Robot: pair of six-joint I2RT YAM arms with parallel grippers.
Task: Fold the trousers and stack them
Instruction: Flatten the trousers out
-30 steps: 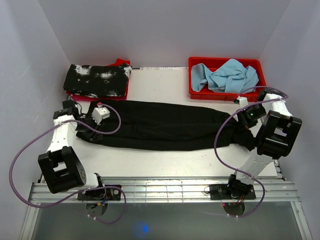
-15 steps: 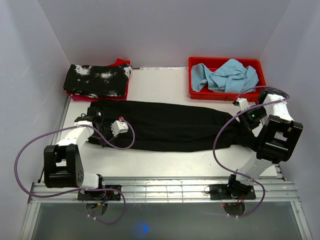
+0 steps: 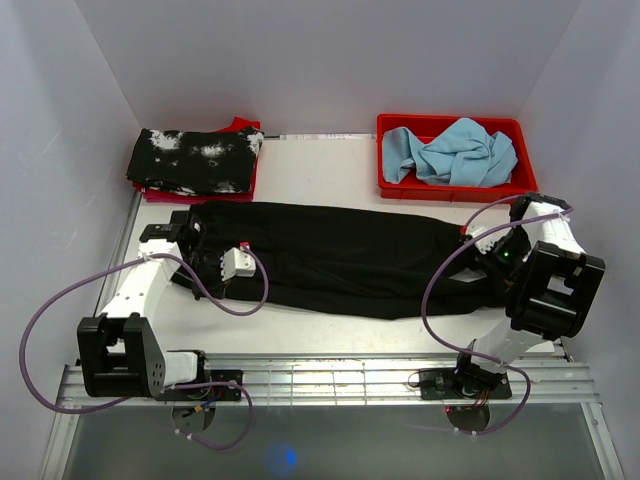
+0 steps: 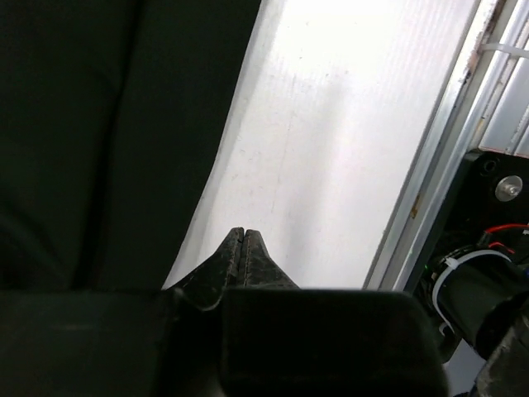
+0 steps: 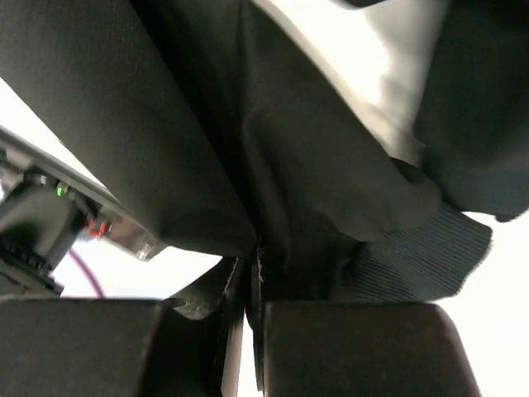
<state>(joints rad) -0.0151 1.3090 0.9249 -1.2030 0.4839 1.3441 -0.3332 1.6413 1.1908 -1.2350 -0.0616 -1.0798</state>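
The black trousers point(image 3: 340, 255) lie stretched out left to right across the white table point(image 3: 320, 165). My left gripper point(image 3: 213, 280) hovers low at their left end, near the front edge. In the left wrist view it point(image 4: 242, 232) is shut, tips together over bare table, with no cloth between them. The trousers' edge point(image 4: 124, 149) runs just to the left. My right gripper point(image 3: 490, 262) is at the trousers' right end, shut on a fold of the black cloth point(image 5: 257, 258). A ribbed cuff point(image 5: 430, 252) bunches beside it.
A black garment with white splotches point(image 3: 195, 160) lies folded on something red at the back left. A red bin point(image 3: 393, 187) at the back right holds a crumpled light-blue cloth point(image 3: 455, 150). A metal rail point(image 3: 320, 375) runs along the near edge. Grey walls close in both sides.
My left arm swung in from the table's left edge over the trousers' left end, and its jaws closed. The right gripper stayed shut on the cloth and shifted slightly, dragging that end.
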